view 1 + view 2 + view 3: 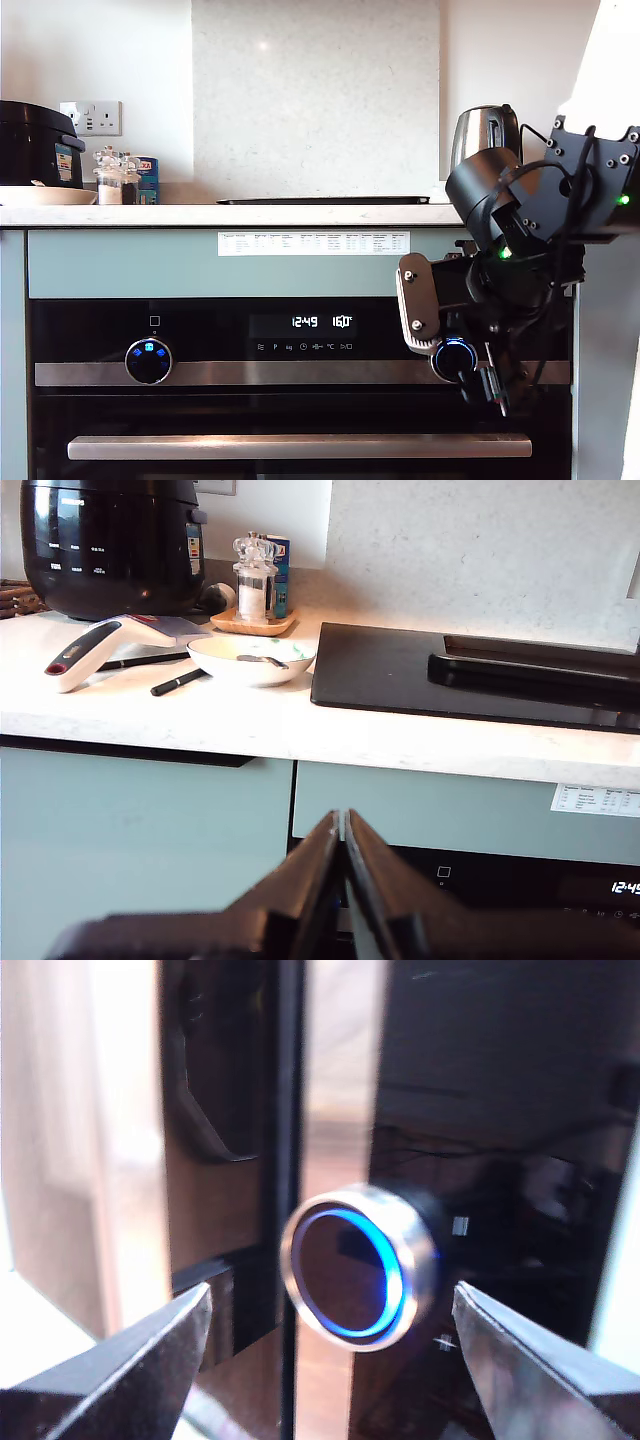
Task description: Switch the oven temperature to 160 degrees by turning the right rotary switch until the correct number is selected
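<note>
The right rotary switch [454, 354] sits at the lower right of the exterior view, on the oven [200, 420], glowing blue. The number [342, 322] near the middle reads 160 now, I think, though it is small. My second gripper [330, 1335] is spread wide with the knob between its tips, not touching. So the best move is to pull straight back and not bump the knob, or the number may change. My first gripper [343, 865] is pressed together, holding nothing, up near the worktop [200, 720].
</note>
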